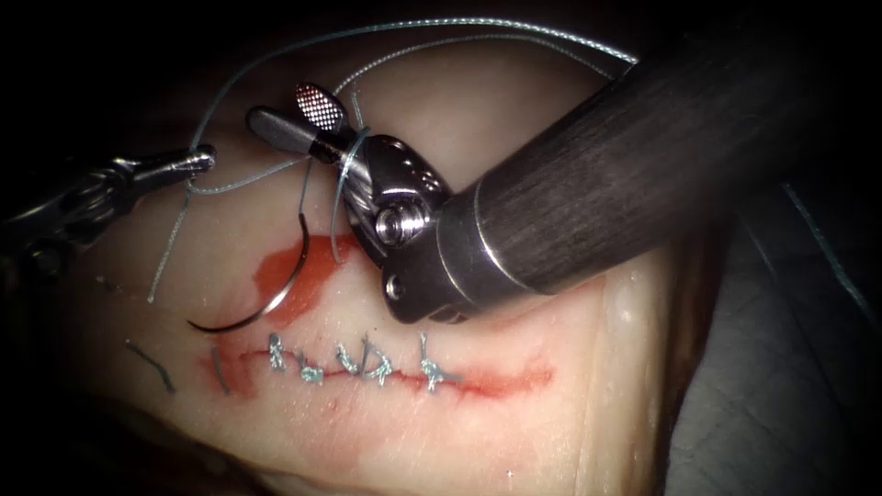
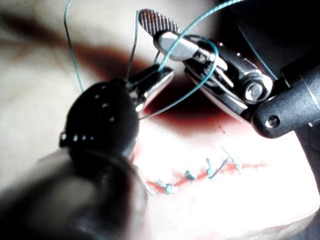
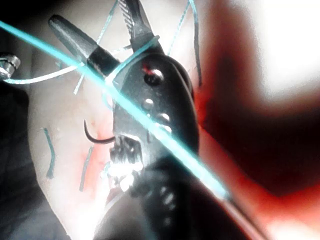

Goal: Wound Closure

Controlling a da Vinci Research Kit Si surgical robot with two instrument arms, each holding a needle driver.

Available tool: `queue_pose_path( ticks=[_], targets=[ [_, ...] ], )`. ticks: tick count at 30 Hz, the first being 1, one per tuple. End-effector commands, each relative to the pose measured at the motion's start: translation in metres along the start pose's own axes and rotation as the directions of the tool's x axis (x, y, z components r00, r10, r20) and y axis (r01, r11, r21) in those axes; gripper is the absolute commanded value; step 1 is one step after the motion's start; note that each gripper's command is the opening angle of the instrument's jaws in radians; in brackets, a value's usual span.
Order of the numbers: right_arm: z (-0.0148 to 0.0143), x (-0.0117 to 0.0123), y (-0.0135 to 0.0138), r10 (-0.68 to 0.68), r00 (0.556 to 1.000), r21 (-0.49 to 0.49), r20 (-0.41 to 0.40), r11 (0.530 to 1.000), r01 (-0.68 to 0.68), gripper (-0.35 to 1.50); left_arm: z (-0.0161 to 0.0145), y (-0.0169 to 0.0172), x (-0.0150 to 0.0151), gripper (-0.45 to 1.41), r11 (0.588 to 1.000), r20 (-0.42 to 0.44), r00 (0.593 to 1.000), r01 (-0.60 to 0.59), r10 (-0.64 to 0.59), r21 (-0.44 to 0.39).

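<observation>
Thread (image 1: 241, 181) was pinched in the closed left gripper (image 1: 204, 158), apparently to keep it taut. The right gripper (image 1: 289, 110) stood wide open, holding nothing, thread looped around it. The needle (image 1: 266, 298) lay free on the tissue (image 1: 514, 432) above the cut (image 1: 496, 379), over red fluid (image 1: 308, 266).

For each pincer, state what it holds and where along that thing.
Left pincer grips the thread, partway along the strand. Right pincer is open, holding nothing; thread loops around it. The needle lies free on the tissue.

Thread (image 1: 276, 174) strung between both tools and the loose needle (image 1: 276, 294) crowd the tissue (image 1: 551, 441) above the cut (image 1: 496, 378).
</observation>
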Motion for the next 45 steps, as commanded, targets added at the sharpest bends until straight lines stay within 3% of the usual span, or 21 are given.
queue_pose_path(
  ticks=[1,4,5,9,15,19,22,26,30,35,41,45],
  targets=[
    [0.0008,0.0006,-0.0001,-0.002,1.0,-0.006,0.002,1.0,0.002,0.83,0.0006,0.0004,0.0002,-0.45,1.0,0.001,1.0,-0.002,0.002,0.0],
    [0.0009,0.0011,-0.0004,-0.077,0.997,-0.014,-0.029,0.997,0.076,0.83,0.0014,-0.0006,-0.0001,-0.45,1.0,-0.013,1.0,0.016,-0.016,0.025],
    [0.001,0.0017,-0.0005,-0.175,0.983,-0.044,-0.047,0.984,0.173,0.83,0.0025,-0.0017,-0.001,-0.45,0.996,-0.035,0.998,0.061,-0.059,0.063],
    [0.001,0.0031,-0.0004,-0.305,0.951,-0.161,-0.055,0.942,0.293,0.84,0.0055,-0.0026,-0.0034,-0.45,0.989,-0.052,0.993,0.11,-0.105,0.097],
    [0.0009,0.0052,-0.0002,-0.352,0.932,-0.3,-0.085,0.901,0.313,0.84,0.0116,-0.0018,-0.0072,-0.45,0.974,-0.067,0.985,0.168,-0.16,0.154],
    [0.0008,0.0051,-0.0001,-0.352,0.934,-0.374,-0.061,0.876,0.306,0.84,0.0138,0.0012,-0.0066,-0.45,0.981,-0.087,0.988,0.137,-0.126,0.138],
    [0.0006,0.0045,-0.0002,-0.328,0.944,-0.493,-0.03,0.826,0.271,0.79,0.0134,0.0043,-0.0038,-0.45,0.995,-0.144,0.988,0.062,-0.05,0.083],
    [0.0005,0.0043,-0.0003,-0.297,0.954,-0.588,-0.041,0.779,0.218,0.76,0.0115,0.0063,-0.0012,-0.45,0.996,-0.147,0.989,0.046,-0.035,0.071],
    [0.0004,0.0043,-0.0004,-0.261,0.964,-0.616,-0.049,0.768,0.176,0.68,0.0094,0.0073,0.0005,-0.45,0.997,-0.14,0.988,0.067,-0.06,0.044],
    [0.0002,0.0045,-0.0003,-0.234,0.971,-0.696,-0.054,0.706,0.132,0.63,0.0079,0.0078,0.0007,-0.45,0.995,-0.131,0.987,0.098,-0.095,0.022],
    [0.0,0.0047,-0.0001,-0.162,0.985,-0.719,-0.057,0.691,0.072,0.56,0.0072,0.0079,0.0013,-0.45,0.995,-0.116,0.988,0.099,-0.098,-0.001],
    [-0.0002,0.0046,-0.0001,-0.138,0.989,-0.764,-0.055,0.643,0.047,0.56,0.0067,0.0079,0.0017,-0.45,0.995,-0.113,0.989,0.097,-0.097,-0.006]
  ],
)
